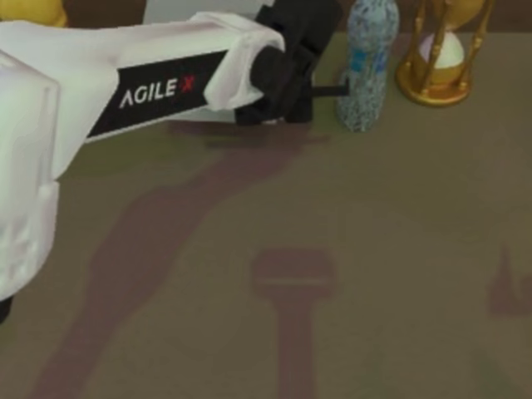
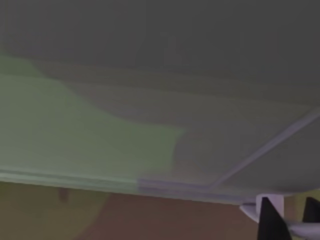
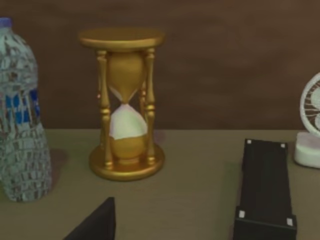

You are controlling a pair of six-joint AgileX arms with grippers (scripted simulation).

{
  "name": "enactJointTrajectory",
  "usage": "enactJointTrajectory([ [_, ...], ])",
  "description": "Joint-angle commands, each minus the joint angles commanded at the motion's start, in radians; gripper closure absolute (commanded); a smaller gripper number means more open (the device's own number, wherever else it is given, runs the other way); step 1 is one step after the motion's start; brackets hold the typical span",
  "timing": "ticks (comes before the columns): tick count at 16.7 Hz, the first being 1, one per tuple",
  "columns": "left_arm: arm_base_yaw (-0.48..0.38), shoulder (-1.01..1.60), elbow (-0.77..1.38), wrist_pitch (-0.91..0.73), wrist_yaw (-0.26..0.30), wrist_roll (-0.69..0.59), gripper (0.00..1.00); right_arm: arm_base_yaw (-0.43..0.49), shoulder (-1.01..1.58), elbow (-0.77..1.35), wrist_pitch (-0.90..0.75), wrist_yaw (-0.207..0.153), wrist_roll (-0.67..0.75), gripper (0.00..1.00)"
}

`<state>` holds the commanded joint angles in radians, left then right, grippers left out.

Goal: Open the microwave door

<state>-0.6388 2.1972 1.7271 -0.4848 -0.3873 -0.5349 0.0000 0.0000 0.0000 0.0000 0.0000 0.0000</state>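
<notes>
Silver-grey and mostly hidden, the microwave (image 1: 179,10) only peeks out as a pale strip at the far edge of the table (image 1: 349,249), a bit left of the middle, with the left arm (image 1: 141,83) reaching across from the left side and covering most of it. The left pincer (image 1: 291,66) is right up against its front.

From the left wrist view you get the microwave door (image 2: 150,100) filling nearly everything: grey see-through window with a greenish patch showing behind it. The slim white handle (image 2: 250,206) sits at the door's edge, and the two dark fingertips (image 2: 270,222) are either side of it, so the left pincer looks pinched onto the handle.

Just beside the left pincer, toward the right, stands a speckled bottle (image 1: 370,62), and next to that a gold hourglass (image 1: 445,54), both along the far edge. The right wrist view also shows a black box (image 3: 265,190) and a white fan (image 3: 312,130) on the table.

The right arm is out of the top view; only a dark sliver of the right pincer (image 3: 95,225) shows, and I can't tell its state.
</notes>
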Motion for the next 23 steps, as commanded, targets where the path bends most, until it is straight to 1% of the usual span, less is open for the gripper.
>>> enactJointTrajectory([
  [7, 0.0, 0.0, 0.0, 0.0, 0.0, 0.0, 1.0, 0.0, 0.0, 0.0, 0.0, 0.0, 0.0, 0.0],
  [9, -0.007, 0.005, -0.003, 0.004, 0.009, -0.002, 1.0, 0.0, 0.0, 0.0, 0.0, 0.0, 0.0, 0.0],
  [15, 0.004, -0.043, -0.074, 0.047, 0.033, 0.049, 1.0, 0.0, 0.0, 0.0, 0.0, 0.0, 0.0, 0.0],
  [23, 0.005, -0.047, -0.079, 0.051, 0.035, 0.053, 1.0, 0.0, 0.0, 0.0, 0.0, 0.0, 0.0, 0.0],
])
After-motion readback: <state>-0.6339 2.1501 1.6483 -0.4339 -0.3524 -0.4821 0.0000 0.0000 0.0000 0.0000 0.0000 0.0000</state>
